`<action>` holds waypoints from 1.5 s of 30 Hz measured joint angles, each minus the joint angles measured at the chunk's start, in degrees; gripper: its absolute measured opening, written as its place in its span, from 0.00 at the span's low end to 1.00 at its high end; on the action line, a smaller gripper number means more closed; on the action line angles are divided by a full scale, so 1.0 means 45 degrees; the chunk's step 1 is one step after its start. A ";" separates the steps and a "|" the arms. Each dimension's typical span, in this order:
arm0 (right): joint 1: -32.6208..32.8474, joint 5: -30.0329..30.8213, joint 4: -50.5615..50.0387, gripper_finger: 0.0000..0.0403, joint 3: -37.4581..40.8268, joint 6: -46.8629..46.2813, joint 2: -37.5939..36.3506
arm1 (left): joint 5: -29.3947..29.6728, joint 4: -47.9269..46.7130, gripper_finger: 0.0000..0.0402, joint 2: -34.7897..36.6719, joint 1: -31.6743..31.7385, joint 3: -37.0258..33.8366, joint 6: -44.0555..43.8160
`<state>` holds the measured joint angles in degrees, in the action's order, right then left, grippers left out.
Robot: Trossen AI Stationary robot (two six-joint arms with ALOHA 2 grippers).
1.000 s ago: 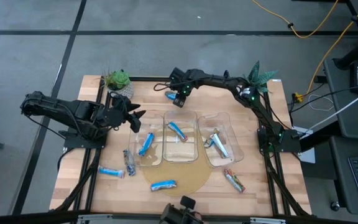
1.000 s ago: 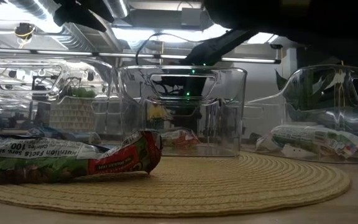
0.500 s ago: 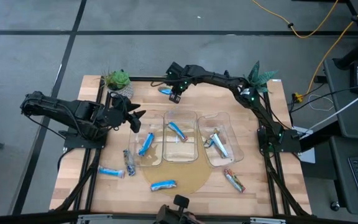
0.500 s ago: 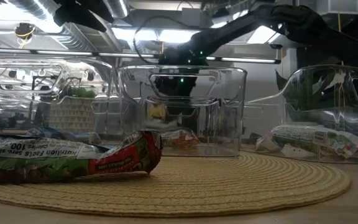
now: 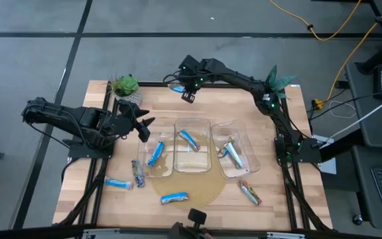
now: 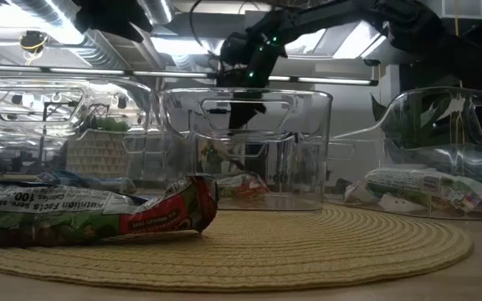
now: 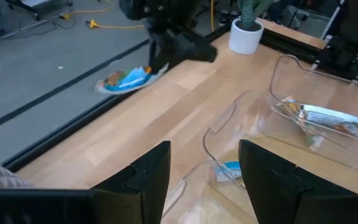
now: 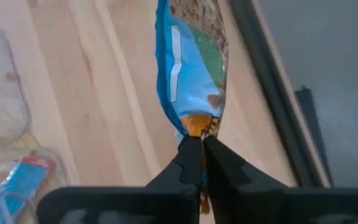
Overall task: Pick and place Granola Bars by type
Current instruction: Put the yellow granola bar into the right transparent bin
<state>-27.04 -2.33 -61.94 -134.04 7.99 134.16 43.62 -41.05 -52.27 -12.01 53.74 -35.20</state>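
Observation:
My right gripper (image 5: 188, 95) is out over the table's far edge, shut on a bright blue granola bar (image 8: 194, 56), which also shows in the left wrist view (image 7: 126, 79). My left gripper (image 5: 144, 126) waits open at the left bin's far left corner and touches nothing. A blue bar (image 5: 155, 153) lies in the left bin. Another blue bar (image 5: 190, 139) lies in the middle bin, and silvery bars (image 5: 231, 153) in the right bin. Loose on the table are two blue bars (image 5: 119, 183) (image 5: 174, 197), a dark bar (image 5: 138, 172) and an orange-red bar (image 5: 249, 192). My right gripper pinches the blue bar by the crimped end of its wrapper (image 8: 197, 126) between its two shut fingers (image 8: 188, 155). The bar sticks out beyond their tips. The bar is lifted clear, above the table's far edge.
Three clear plastic bins (image 5: 175, 159) stand in a row at mid-table, partly on a round woven mat (image 5: 201, 191). Potted plants stand at the far left (image 5: 126, 86) and far right (image 5: 276, 79) corners. Bare wood lies between the bins and the far edge.
My right gripper, shut on the blue bar, has risen and moved from just beyond the middle bin toward the table's far edge. The bar has been carried with it, lifted clear of the wood.

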 joint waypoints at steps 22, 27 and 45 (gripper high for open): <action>0.0745 0.0907 -0.2631 0.04 0.0015 -0.0708 -0.3170 | 0.0004 -0.0948 0.45 0.0005 0.0005 0.0000 0.0005; 0.0843 0.0891 -0.3217 0.03 0.0015 -0.0688 -0.4442 | -0.0093 -0.0975 0.45 0.0005 0.0005 0.0000 0.0005; 0.1981 0.1060 -0.5599 0.03 0.0049 -0.1464 -0.8058 | -0.0962 -0.1526 0.45 0.0005 0.0000 0.0000 0.0568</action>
<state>-18.12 2.44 -87.14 -133.82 1.41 97.90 39.29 -47.92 -52.25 -12.01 53.74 -32.64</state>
